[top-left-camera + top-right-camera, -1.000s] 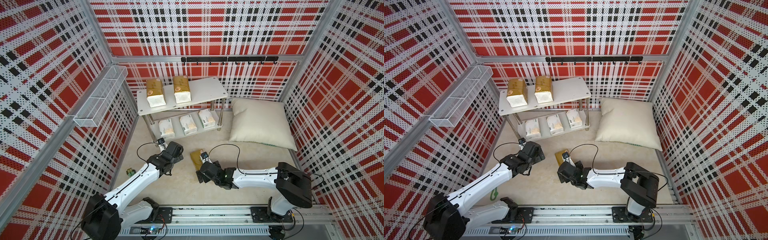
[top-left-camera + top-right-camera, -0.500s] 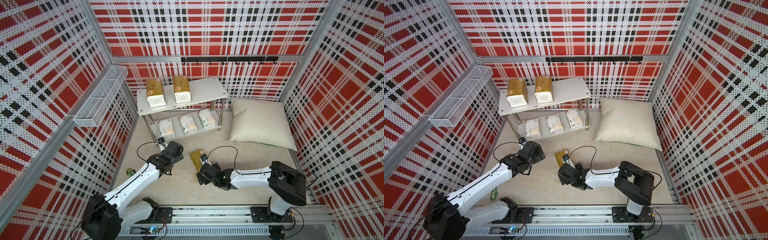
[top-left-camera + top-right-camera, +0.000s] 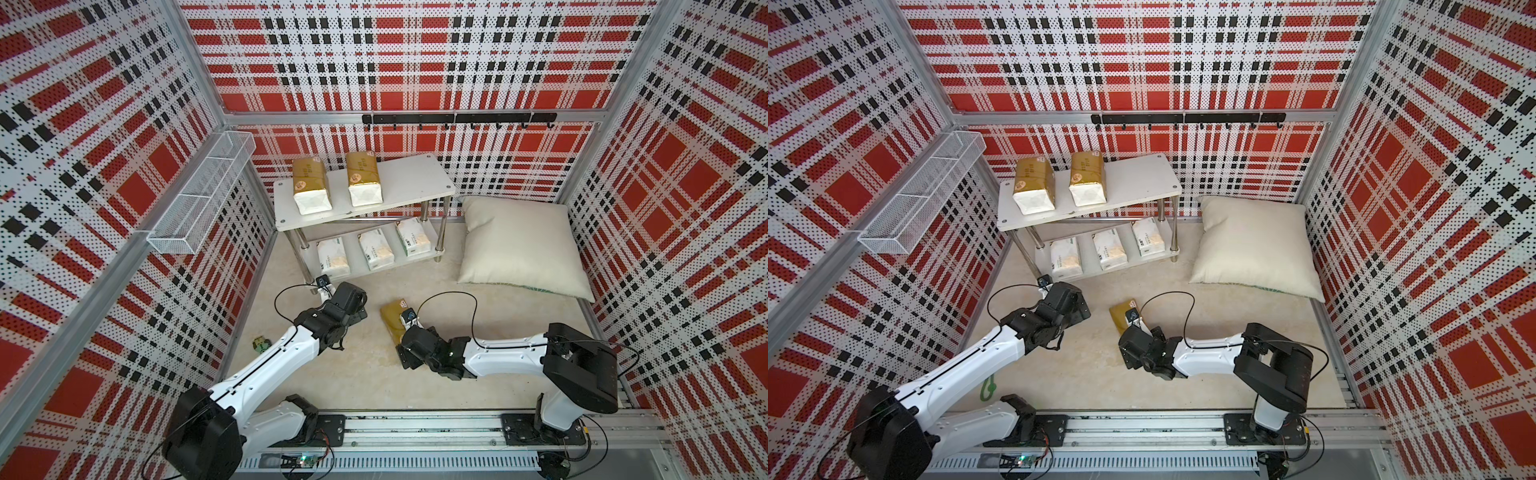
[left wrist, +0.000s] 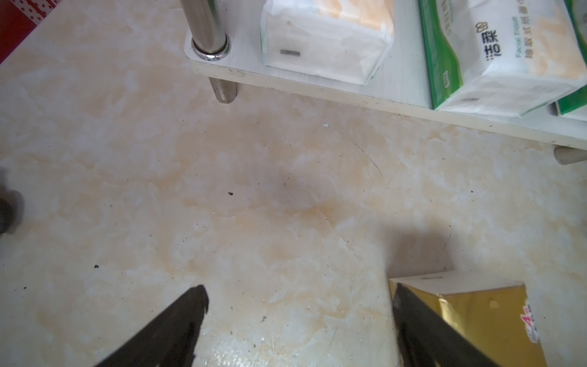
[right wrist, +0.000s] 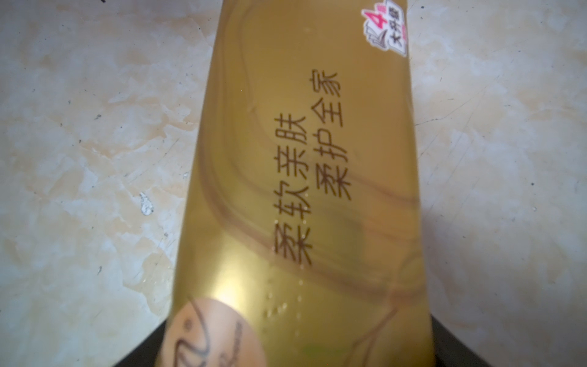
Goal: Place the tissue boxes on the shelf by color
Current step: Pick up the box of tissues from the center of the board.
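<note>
Lying flat on floor, gold tissue pack [image 3: 392, 318] — long axis toward shelf [image 3: 409, 183]; right hand [image 5: 298, 356] straddling it, grip unclear.

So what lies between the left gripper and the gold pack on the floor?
Only bare floor shows in both top views between the open left gripper and the gold pack.

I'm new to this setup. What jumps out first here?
The loud red plaid walls stand out first. At the back stands a shelf with two gold tissue packs on top and three white ones below. On the floor, the right pincer straddles a third gold pack.
</note>
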Motion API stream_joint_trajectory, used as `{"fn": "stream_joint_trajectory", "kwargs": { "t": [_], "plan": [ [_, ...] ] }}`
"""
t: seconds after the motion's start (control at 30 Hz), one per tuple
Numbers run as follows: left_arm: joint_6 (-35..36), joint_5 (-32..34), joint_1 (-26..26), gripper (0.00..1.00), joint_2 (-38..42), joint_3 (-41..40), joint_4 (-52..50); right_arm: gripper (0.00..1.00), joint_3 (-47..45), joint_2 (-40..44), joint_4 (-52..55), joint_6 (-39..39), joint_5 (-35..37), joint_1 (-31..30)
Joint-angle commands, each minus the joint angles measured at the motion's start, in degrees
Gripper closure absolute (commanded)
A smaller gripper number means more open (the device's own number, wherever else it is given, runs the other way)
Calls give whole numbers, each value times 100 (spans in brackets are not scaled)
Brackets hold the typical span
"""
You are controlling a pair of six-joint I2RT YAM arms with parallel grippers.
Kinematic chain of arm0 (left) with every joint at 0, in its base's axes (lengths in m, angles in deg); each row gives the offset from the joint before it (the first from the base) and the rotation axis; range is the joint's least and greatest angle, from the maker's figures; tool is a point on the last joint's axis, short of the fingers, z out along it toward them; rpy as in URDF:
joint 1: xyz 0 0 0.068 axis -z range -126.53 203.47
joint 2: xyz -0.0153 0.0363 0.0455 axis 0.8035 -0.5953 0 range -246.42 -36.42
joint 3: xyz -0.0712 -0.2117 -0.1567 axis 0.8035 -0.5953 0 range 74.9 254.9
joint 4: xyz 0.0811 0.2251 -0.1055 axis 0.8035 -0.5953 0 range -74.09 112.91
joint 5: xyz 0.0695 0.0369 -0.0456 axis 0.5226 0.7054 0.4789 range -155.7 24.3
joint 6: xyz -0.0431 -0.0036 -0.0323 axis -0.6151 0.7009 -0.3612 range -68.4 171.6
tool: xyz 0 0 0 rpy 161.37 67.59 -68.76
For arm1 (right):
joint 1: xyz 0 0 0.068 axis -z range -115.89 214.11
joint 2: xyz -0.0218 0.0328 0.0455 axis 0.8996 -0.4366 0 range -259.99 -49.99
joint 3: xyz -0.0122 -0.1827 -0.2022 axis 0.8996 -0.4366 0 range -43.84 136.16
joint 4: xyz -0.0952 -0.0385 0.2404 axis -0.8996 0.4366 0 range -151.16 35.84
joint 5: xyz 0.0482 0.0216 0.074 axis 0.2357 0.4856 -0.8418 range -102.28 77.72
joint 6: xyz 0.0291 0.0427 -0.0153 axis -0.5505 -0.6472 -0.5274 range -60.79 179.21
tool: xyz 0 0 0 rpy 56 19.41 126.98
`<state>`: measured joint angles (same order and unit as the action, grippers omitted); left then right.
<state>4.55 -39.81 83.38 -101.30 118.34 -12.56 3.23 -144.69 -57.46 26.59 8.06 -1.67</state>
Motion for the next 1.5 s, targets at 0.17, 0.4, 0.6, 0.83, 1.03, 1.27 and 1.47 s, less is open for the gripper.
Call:
{"fn": "stream_joint_trajectory", "kwargs": {
  "t": [0.17,0.4,0.6,0.83,1.03,1.27,1.47],
  "plan": [
    [73,74,-46,4,-23,121,44,17,152,750,620,47,-66,71],
    [141,82,-64,4,-86,204,48,16,210,1188,1094,287,-147,270],
    [209,109,-95,4,-171,234,48,17,417,1520,1625,331,-129,375],
    [314,125,-107,4,-291,289,145,17,736,1941,2248,413,-140,578],
    [371,136,-117,4,-357,364,171,17,908,2189,2547,446,-222,746],
    [380,131,-135,4,-358,367,189,19,1099,2356,2765,459,13,819],
    [417,136,-157,4,-365,406,198,23,1134,2427,2815,492,3,891]
  ]
}}
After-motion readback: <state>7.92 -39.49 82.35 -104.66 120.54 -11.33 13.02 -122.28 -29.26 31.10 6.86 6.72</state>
